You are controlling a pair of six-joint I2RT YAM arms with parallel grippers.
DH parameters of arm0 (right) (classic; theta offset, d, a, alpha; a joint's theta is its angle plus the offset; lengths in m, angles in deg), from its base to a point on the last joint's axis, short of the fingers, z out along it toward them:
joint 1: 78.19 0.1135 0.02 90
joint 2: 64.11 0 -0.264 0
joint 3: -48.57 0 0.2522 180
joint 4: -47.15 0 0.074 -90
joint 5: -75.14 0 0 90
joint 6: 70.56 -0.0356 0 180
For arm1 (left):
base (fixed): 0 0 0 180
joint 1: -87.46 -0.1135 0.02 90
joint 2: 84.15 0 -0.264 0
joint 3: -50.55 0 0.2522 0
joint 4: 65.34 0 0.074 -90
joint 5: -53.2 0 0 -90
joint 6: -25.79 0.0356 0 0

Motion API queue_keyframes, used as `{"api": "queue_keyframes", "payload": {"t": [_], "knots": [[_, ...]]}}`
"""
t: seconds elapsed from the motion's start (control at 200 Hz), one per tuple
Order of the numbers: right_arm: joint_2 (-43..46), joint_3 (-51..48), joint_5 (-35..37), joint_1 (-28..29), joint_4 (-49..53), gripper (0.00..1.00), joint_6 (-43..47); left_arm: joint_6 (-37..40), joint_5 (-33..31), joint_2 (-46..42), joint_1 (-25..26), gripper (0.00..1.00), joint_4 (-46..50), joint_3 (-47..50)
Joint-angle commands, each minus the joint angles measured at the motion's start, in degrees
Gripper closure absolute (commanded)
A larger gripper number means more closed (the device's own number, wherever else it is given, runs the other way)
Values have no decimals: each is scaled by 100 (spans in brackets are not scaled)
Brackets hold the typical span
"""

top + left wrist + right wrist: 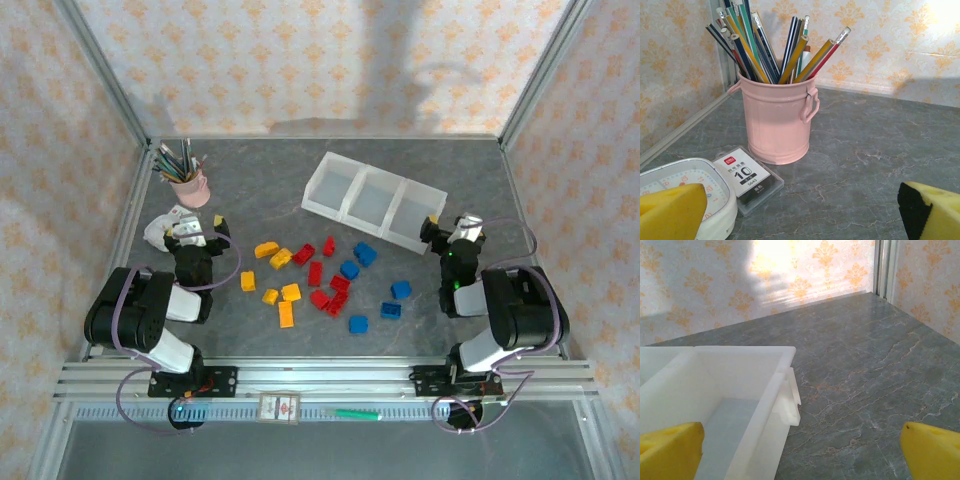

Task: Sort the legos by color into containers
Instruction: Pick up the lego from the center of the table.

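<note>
In the left wrist view the yellow fingers (672, 212) of the left tool (800, 220) are cut off at the bottom corners. The left one covers part of a white dial-faced device (715, 197), which is itself clipped by the left and bottom edges. Several pencils (765, 45) in the pink cup (775, 120) run past the top edge. The fine print on the clear box (747, 177) is too small to read.

In the right wrist view the tray (740, 365) is cut by the left and bottom edges, and the right tool (800, 455) has its fingers clipped at the lower corners. From above, that tool hides part of the tray's right-end wall, and the studs on the legos (315, 272) are too small to count.
</note>
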Motion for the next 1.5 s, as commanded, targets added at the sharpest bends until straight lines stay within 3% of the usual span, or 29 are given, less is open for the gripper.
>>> {"api": "queue_keyframes", "payload": {"t": [0.0,1.136,1.356,1.496], "knots": [[32,67,-28,-37,-101,0,74,38,126,-4,-48,0,-74,-101],[277,17,-29,-41,-28,0,50,3,80,-249,-49,0,32,-62],[1267,295,365,-39,1264,0,-180,-114,129,-1235,-49,0,967,-47],[1860,705,283,-42,2410,0,-667,-626,55,-2020,-57,0,2023,-241]]}}
